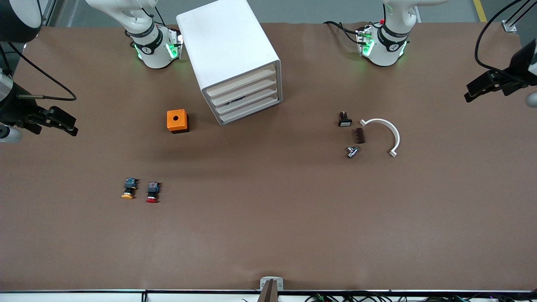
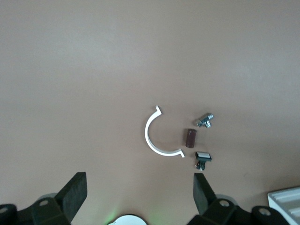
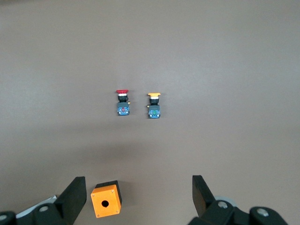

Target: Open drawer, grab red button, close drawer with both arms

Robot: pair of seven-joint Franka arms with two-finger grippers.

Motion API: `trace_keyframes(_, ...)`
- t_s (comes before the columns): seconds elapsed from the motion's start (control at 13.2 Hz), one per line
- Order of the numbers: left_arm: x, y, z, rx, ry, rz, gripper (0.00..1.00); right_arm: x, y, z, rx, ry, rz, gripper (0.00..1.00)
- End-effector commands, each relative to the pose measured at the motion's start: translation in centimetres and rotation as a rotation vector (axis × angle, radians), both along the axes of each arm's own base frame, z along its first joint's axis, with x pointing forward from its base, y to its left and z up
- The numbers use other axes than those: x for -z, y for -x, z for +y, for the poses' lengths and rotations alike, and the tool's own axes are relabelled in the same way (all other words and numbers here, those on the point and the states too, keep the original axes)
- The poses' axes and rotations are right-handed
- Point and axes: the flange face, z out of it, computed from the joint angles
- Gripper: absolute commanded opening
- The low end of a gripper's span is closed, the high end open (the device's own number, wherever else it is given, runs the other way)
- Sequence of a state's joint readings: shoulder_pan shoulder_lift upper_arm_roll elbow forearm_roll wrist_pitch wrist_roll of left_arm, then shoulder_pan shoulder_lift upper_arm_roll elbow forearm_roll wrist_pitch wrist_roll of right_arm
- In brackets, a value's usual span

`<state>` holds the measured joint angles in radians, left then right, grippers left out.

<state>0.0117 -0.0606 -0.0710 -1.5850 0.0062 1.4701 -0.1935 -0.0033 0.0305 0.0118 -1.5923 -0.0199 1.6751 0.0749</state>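
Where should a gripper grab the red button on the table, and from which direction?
Probably by its black body, coming straight down. The red button lies on its side, cap toward the front camera, bluish rear toward the cabinet. The body's flat sides suit the pads better than the rounded cap. The orange button lies close beside it, so the gap for a finger there is narrow.

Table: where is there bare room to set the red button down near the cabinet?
Bare table runs in front of the cabinet toward the front camera, bordered by the red button and orange-capped button at the right arm's end. Crowded: the white clamp, switch, brown block and metal fitting cluster together.
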Motion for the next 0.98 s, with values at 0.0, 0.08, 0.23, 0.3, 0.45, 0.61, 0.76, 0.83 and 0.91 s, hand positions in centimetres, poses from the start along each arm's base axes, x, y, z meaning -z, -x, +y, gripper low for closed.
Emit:
trace_keyframes(0.0,1.0,1.8,-0.8,0.029,-0.009,0.007,1.0,-1.9,1.2,-0.3,0.02,-0.017,-0.011,1.0)
trace_keyframes(0.08,0.9,2.4,-0.8,0.031,-0.01,0.004,1.0,-2.0,1.6,-0.3,0.022,-0.017,0.008,1.0)
trace_keyframes(0.23,0.7,2.7,-1.7,0.047,-0.013,0.002,1.0,-2.1,1.5,-0.6,0.024,-0.015,-0.001,1.0)
trace_keyframes(0.3,0.9,2.5,-2.4,0.059,-0.016,0.005,1.0,-2.1,1.5,-0.7,0.025,-0.015,-0.001,1.0)
trace_keyframes(0.45,0.3,2.4,-2.7,0.066,-0.019,-0.009,1.0,-2.1,1.5,-0.8,0.025,-0.015,-0.003,1.0)
trace_keyframes(0.61,-0.3,1.9,-2.8,0.066,-0.017,-0.023,1.0,-2.1,1.5,-0.8,0.027,-0.017,-0.003,1.0)
trace_keyframes(0.76,-0.4,1.7,-2.7,0.063,-0.016,-0.02,1.0,-2.2,1.5,-0.8,0.027,-0.017,-0.005,1.0)
trace_keyframes(0.83,-0.4,1.7,-2.6,0.061,-0.016,-0.021,1.0,-2.3,1.6,-0.7,0.025,-0.017,-0.006,1.0)
trace_keyframes(0.91,-0.6,1.6,-2.5,0.06,-0.016,-0.026,1.0,-2.4,1.6,-0.7,0.024,-0.017,-0.008,1.0)
